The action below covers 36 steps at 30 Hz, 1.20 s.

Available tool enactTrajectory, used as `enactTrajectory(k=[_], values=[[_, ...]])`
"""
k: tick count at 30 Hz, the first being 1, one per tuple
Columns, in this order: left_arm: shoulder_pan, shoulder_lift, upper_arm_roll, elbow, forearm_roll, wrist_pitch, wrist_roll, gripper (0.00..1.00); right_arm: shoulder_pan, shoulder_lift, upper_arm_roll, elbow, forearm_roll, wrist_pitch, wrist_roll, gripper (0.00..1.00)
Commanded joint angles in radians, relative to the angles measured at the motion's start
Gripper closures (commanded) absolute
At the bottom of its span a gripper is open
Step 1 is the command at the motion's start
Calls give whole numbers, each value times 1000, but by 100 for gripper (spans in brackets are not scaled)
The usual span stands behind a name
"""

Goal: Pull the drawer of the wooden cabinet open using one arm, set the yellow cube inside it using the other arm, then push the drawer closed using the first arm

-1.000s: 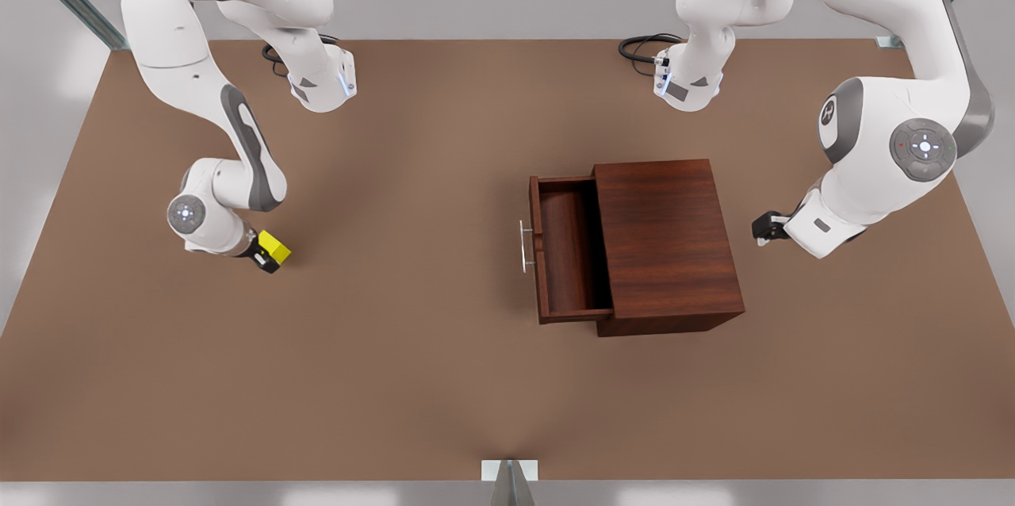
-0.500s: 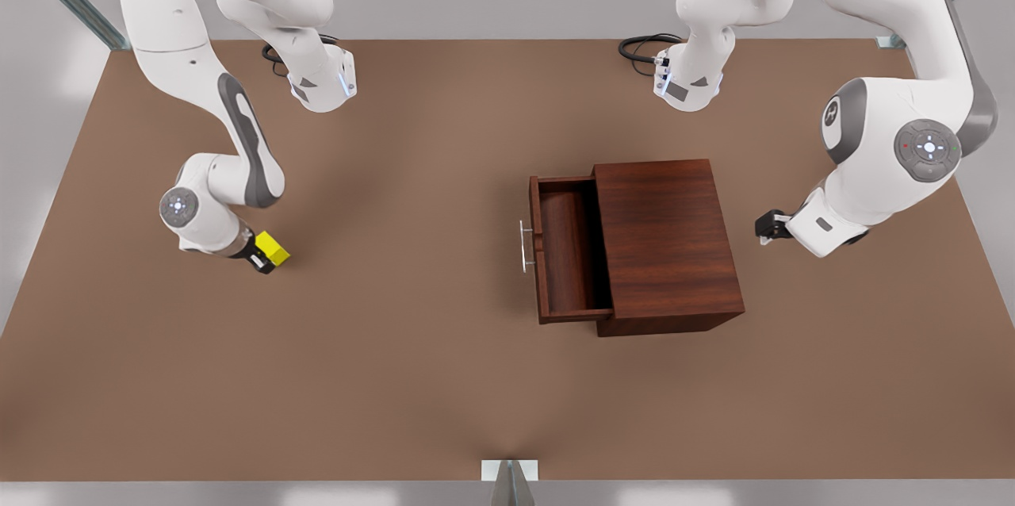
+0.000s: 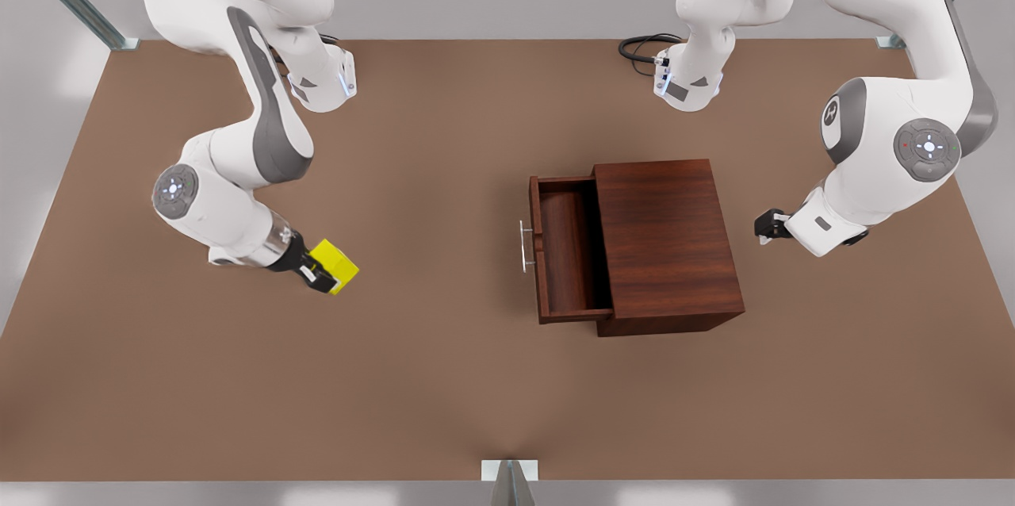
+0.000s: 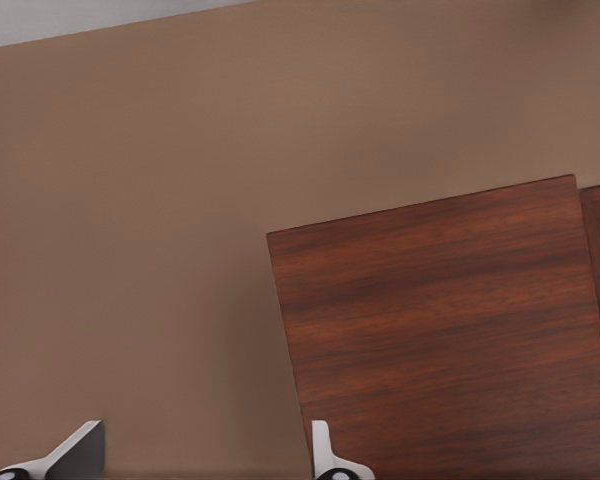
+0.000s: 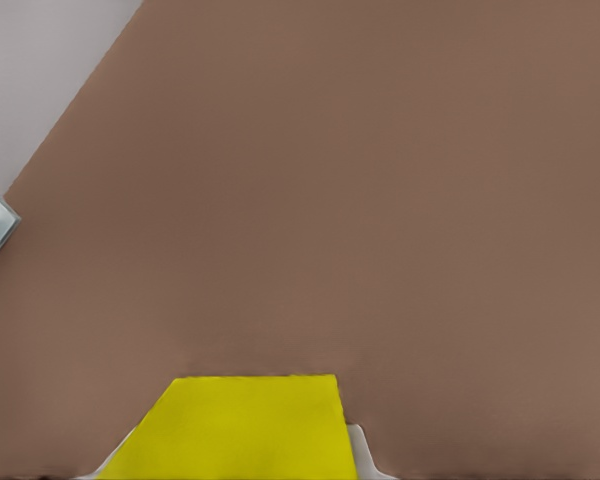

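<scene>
1. The right gripper (image 3: 317, 274) is sitting in the left-centre of the front view, clamping the yellow cube (image 3: 335, 266) between its fingers. In the right wrist view the cube (image 5: 242, 425) is sitting right up against the camera with a fingertip (image 5: 361, 452) poking out beside it.
2. The drawer (image 3: 564, 249) is standing pulled out of the cabinet (image 3: 664, 243), mouth up, handle (image 3: 523, 246) facing the front view's left.
3. So the drawer is lying well off to the front view's right of the cube, at about the same height in frame. I'd guess it's basically a straight sideways carry, and the left arm is at least as near the drawer as the right one.
4. The left gripper (image 3: 765, 225) is waiting just past the cabinet's right edge, fingers (image 4: 325, 455) spread wide, holding nothing.
</scene>
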Motion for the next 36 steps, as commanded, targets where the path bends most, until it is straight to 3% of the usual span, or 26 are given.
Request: enactTrajectory(k=[1,7,12,17,23,36], values=[[2,-2,0,1,1,0,18,0,37,33,2,65,10,-137,681,37],[0,-1,0,1,2,0,15,0,194,85,2,152,4,-123,1073,37],[0,-1,-1,-6,1,0,14,0,349,265,-6,430,-5,-120,1391,37],[-2,-1,-1,-6,-1,0,14,0,474,378,-100,539,-8,38,1590,37],[-2,-1,-1,-9,-1,0,11,0,602,498,-198,675,-8,41,1709,37],[2,-1,0,-9,1,0,14,0,771,642,-219,769,-8,134,1845,35]])
